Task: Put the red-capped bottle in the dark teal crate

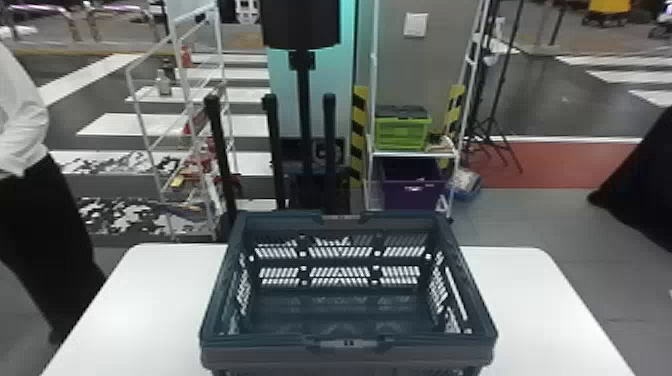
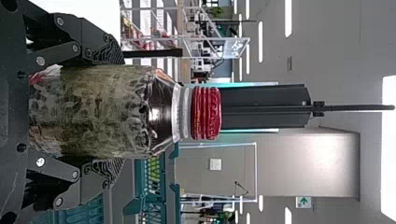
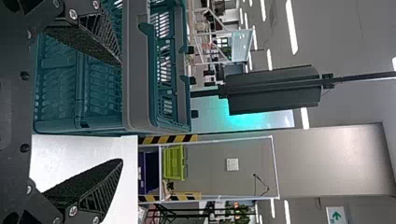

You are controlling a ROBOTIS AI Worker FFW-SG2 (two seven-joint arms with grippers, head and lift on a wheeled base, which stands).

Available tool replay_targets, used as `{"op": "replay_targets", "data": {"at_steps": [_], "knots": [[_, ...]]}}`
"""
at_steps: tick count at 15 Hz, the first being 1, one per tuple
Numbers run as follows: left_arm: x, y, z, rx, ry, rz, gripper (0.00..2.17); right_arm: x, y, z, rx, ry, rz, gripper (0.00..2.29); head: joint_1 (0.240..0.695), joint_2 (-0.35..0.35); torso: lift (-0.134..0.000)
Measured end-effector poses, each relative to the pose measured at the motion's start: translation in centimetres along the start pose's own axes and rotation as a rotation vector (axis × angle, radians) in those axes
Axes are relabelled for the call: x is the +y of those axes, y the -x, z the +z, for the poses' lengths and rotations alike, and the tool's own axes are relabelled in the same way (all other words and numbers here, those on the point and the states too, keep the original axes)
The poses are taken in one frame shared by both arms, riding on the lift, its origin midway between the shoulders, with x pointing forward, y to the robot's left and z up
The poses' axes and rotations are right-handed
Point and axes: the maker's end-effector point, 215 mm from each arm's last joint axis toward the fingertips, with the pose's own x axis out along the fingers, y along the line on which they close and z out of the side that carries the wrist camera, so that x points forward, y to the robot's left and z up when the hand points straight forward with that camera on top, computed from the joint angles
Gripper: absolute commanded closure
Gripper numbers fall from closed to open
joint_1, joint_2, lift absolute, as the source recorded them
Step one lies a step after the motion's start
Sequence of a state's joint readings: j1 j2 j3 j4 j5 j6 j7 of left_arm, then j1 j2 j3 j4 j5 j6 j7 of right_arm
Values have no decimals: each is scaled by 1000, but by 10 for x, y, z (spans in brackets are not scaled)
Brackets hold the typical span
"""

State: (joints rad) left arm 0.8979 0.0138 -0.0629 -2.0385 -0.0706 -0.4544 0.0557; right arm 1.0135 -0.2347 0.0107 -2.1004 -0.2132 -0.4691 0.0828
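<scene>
- Carrying the stout, clear-walled, red-capped bottle (image 2: pixel 88 112) is the step I judge to be in hand; its placing is not yet done.
- My left gripper (image 2: pixel 116 112) has its two black fingers closed around the bottle's body, one on each side, and the ridged red cap (image 2: pixel 205 113) points up towards the ceiling.
- I read the bottle as outside the rectangular, slatted plastic dark teal crate (image 1: pixel 425 354), off towards my left.
- My right gripper (image 3: pixel 120 112) waits near the crate's close side, fingers spread apart, nothing between them.
- Next, I think, I need to raise the bottle enough for its base to pass the rim, bring it rightward over the crate, lower it upright and only then let go. Too low a path could knock the rim.
- From the head view I get the crate's inner floor and perforated walls, lower centre of the frame, with the smooth white table (image 1: pixel 150 310) reaching out to both lower corners.
- For the grip itself I rely on the left wrist view, where finger contact and cap are plain; the right wrist view gives me the crate's outer wall.
</scene>
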Motion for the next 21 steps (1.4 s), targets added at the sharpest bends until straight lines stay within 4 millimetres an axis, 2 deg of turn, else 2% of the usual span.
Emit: {"op": "replay_targets", "data": {"at_steps": [8,12,15,21], "knots": [[0,0,3,-5,0,-1,1794,0,2,1,-8,-1,-3,151,499,0,0],[8,-10,20,-21,-18,2,1794,-1,3,2,-9,-2,-4,151,499,0,0],[28,-41,42,9,-75,4,1791,-2,3,1,-6,-1,-6,151,499,0,0],[56,-128,75,208,-155,-24,1791,-9,5,-5,5,-5,-22,151,499,0,0]]}}
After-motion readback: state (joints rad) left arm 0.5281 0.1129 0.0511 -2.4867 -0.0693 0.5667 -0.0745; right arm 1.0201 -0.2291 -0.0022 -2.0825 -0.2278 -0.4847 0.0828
